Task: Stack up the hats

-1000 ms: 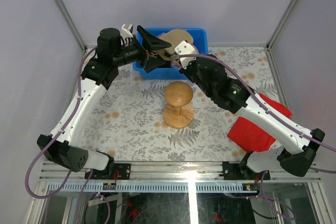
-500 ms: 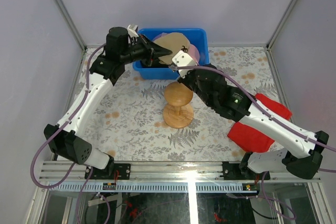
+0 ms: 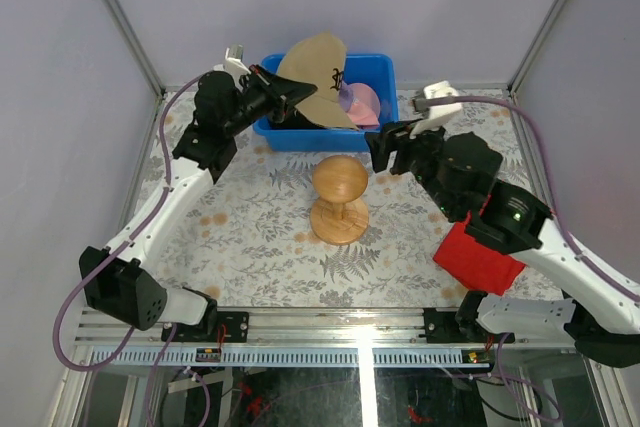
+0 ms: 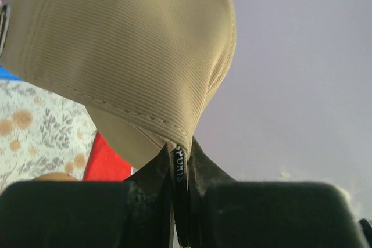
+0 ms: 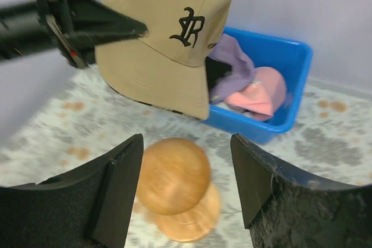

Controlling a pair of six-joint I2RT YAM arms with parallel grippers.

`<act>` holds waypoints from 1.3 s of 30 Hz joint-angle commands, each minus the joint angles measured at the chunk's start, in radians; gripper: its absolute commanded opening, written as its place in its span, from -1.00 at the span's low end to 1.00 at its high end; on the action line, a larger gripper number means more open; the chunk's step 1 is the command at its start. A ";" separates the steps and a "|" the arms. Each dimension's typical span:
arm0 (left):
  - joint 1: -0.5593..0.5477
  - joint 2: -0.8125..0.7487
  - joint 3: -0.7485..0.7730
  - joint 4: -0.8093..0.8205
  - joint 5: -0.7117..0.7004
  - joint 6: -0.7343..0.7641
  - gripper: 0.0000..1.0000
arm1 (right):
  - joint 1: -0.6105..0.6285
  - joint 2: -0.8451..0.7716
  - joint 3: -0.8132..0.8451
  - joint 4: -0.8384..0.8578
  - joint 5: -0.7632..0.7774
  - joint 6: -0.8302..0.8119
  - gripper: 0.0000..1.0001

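The left tool (image 3: 290, 97) is pinching the tan cap (image 3: 315, 72) by the rim at its back. In the left wrist view its two black fingers are pressing together on the cap's edge with a small black label showing between them. The cap is hanging in the air over the blue bin (image 3: 300, 137), which is sitting at the far edge of the table (image 3: 250, 217), about midway along it. The cap's crown is facing up and toward the far side, and its brim is pointing down over the bin's front wall. A black embroidered logo is showing on its front in the right wrist view. Two more caps are lying inside the bin, bunched toward its right end: a lavender cap (image 5: 232, 56) and, just beside it, a pink cap (image 5: 261, 91). The two are touching. The right tool (image 3: 378, 147) is spread wide and gripping nothing. Its fingers (image 5: 116, 190) are framing the round wooden dome (image 3: 339, 179) from above and to the right, clear of it. The dome is standing on its wooden base at the middle of the table, near the bin but apart from it. A red cloth (image 3: 480, 252) is lying flat by the right edge of the table, partly under the right arm.
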 commanded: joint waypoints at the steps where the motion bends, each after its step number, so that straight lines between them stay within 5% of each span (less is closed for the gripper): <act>1: 0.003 -0.049 -0.065 0.353 -0.074 0.027 -1.00 | -0.003 -0.048 0.036 -0.025 -0.082 0.441 0.36; 5: 0.003 -0.052 -0.121 0.534 -0.061 -0.018 -1.00 | -0.051 -0.103 -0.063 0.100 -0.276 0.787 0.35; 9: 0.003 -0.054 -0.145 0.665 -0.025 -0.048 -1.00 | -0.241 -0.178 -0.262 0.395 -0.549 1.164 0.27; 17: 0.001 -0.086 -0.152 0.689 0.014 -0.055 -1.00 | -0.385 -0.142 -0.522 0.849 -0.699 1.623 0.22; 35: -0.013 -0.150 -0.274 0.753 -0.015 -0.095 -1.00 | -0.387 0.060 -0.444 1.016 -0.703 1.680 0.19; 39: -0.021 -0.159 -0.303 0.770 -0.027 -0.109 -1.00 | -0.387 0.109 -0.419 1.044 -0.705 1.680 0.01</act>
